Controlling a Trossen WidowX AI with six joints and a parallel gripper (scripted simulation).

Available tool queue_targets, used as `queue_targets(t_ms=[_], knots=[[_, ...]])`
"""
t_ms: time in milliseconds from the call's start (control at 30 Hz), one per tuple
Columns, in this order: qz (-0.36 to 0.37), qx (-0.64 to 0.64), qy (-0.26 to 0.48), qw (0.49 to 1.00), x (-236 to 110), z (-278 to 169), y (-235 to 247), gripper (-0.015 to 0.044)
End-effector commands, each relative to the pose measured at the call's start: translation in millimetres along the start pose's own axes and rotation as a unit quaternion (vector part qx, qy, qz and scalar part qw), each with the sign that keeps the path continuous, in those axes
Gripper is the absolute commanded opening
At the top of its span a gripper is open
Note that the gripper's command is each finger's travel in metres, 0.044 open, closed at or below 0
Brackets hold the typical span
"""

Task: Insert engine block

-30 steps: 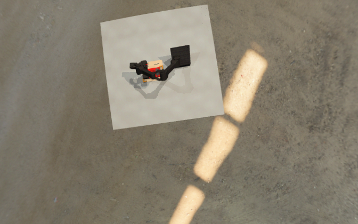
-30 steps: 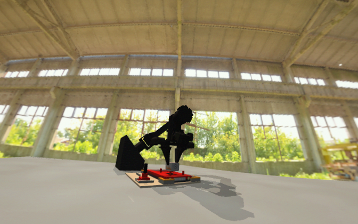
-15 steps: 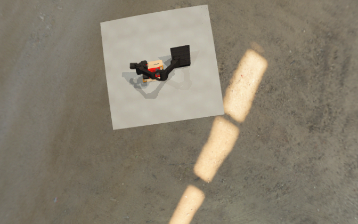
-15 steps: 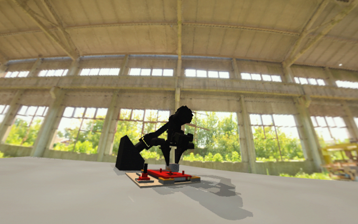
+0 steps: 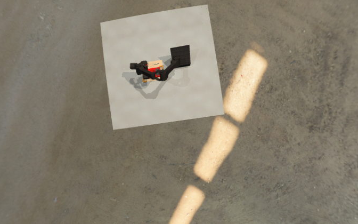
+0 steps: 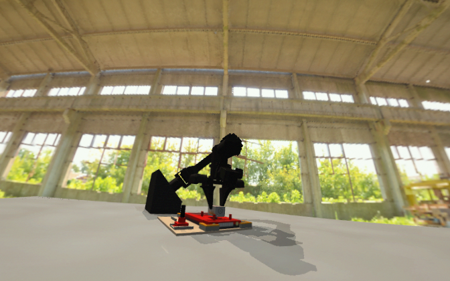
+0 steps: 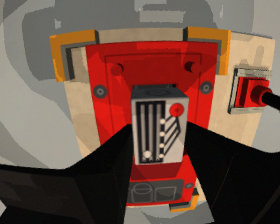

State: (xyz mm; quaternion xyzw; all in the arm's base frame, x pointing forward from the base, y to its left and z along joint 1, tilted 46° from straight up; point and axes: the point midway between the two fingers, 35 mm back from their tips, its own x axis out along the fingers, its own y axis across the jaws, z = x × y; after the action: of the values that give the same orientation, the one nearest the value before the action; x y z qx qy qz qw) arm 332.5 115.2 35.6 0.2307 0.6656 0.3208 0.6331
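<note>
The red car body (image 5: 154, 69) (image 6: 199, 217) (image 7: 98, 120) lies flat on a wooden board. My gripper (image 6: 217, 205) (image 7: 157, 128) is shut on the grey engine block (image 6: 219, 211) (image 7: 163, 150), one finger on each side. The block is upright over the middle of the body, its striped face with a red disc toward the wrist camera. In the exterior view much of it stands above the red surface. A dark strip of the opening (image 7: 167, 87) shows just beyond the block. The block's lower end and the rib are hidden, so its depth cannot be told.
Orange-and-grey corner brackets (image 6: 209, 226) (image 7: 211, 35) surround the body on the board (image 6: 171, 226) (image 7: 261, 52). A red piece with a black rod (image 6: 181, 221) (image 7: 247, 92) stands in a grey holder beside it. Small red pegs (image 7: 192, 67) rise from the body.
</note>
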Motion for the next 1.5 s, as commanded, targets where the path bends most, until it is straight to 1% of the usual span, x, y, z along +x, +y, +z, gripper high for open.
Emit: queue_targets(t_ms=[0, 1467], knots=[[0.003, 0.002, 0.0, 1.0, 1.3, -0.4, 0.1, 0.016], [0.003, 0.002, 0.0, 1.0, 9.9, -0.3, 0.1, 0.016]])
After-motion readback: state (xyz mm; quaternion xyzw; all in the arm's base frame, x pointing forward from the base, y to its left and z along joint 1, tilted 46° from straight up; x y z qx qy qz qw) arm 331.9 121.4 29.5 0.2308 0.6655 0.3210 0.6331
